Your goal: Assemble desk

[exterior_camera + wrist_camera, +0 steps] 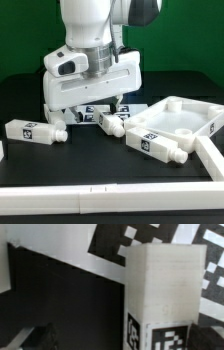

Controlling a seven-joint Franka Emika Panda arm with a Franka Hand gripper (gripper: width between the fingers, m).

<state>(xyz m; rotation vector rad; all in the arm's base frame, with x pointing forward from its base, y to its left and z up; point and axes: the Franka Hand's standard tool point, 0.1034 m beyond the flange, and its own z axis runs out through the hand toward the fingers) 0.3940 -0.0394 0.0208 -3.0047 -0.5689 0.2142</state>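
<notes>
claw [95, 108], jaws wide & empty, hovers over desk leg [160, 280] at panel's [185, 120] 9 o'clock, exterior view; shd centre on it, drop straight, then close.

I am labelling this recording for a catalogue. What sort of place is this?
Probably a robotics lab test bench: a white robot arm stands over a black table, a plain green backdrop hangs behind, and a loose white leg carries a black-and-white square tag.
</notes>
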